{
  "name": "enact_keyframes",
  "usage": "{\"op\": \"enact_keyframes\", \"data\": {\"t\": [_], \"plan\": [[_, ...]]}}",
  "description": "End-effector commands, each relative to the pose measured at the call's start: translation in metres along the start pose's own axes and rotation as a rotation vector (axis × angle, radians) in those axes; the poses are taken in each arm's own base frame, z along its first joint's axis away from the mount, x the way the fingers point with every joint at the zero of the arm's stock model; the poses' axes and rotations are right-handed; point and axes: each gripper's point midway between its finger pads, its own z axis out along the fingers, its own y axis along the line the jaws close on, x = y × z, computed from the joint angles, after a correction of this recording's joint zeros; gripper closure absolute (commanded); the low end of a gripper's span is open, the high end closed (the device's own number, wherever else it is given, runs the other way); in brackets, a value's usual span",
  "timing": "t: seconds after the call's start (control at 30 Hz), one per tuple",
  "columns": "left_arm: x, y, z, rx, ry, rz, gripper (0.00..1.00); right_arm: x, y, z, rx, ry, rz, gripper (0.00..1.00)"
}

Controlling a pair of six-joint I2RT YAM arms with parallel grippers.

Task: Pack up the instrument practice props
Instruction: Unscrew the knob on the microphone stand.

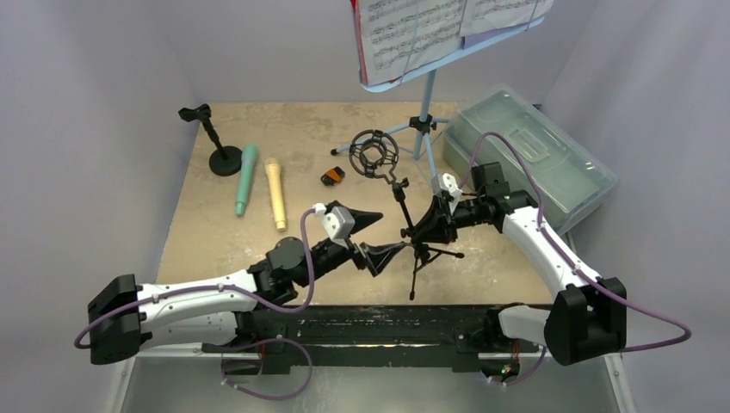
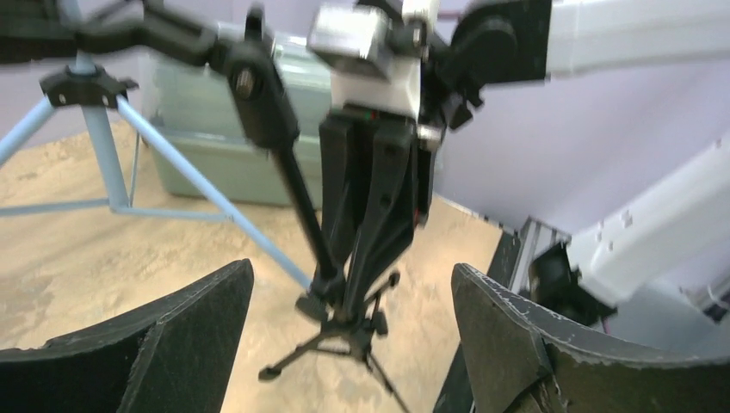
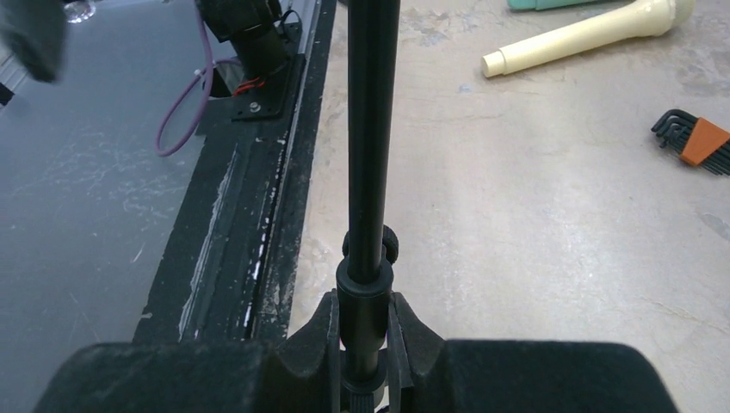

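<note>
The right gripper (image 3: 365, 331) pinches the thin black microphone tripod (image 1: 403, 205) low on its pole. The tripod is near the front of the tan table (image 1: 258, 249), between the two grippers. The left gripper (image 2: 353, 340) is just beside it with its two black fingers (image 2: 181, 344) spread wide, not touching it. The long teal microphone (image 1: 246, 179) and the long beige microphone (image 1: 275, 194) lie side by side, well apart to the left. The see-through grey-green plastic box (image 1: 534, 163) sits on the right
</note>
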Motion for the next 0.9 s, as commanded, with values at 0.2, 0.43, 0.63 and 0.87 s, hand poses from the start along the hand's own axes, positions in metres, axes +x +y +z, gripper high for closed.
{"op": "enact_keyframes", "data": {"t": [0.2, 0.43, 0.63, 0.87], "plan": [[0.046, 0.000, -0.052, 0.141, 0.029, 0.207, 0.14, -0.024, 0.023, 0.000, -0.099, -0.098, -0.165, 1.00], [0.055, -0.001, -0.038, 0.159, 0.016, 0.283, 0.15, -0.023, 0.030, 0.000, -0.122, -0.120, -0.184, 1.00], [0.056, 0.001, -0.018, 0.152, -0.008, 0.319, 0.20, -0.022, 0.031, 0.000, -0.126, -0.124, -0.189, 1.00], [0.055, 0.002, -0.001, 0.187, -0.043, 0.283, 0.36, -0.021, 0.030, 0.001, -0.127, -0.122, -0.189, 1.00]]}}
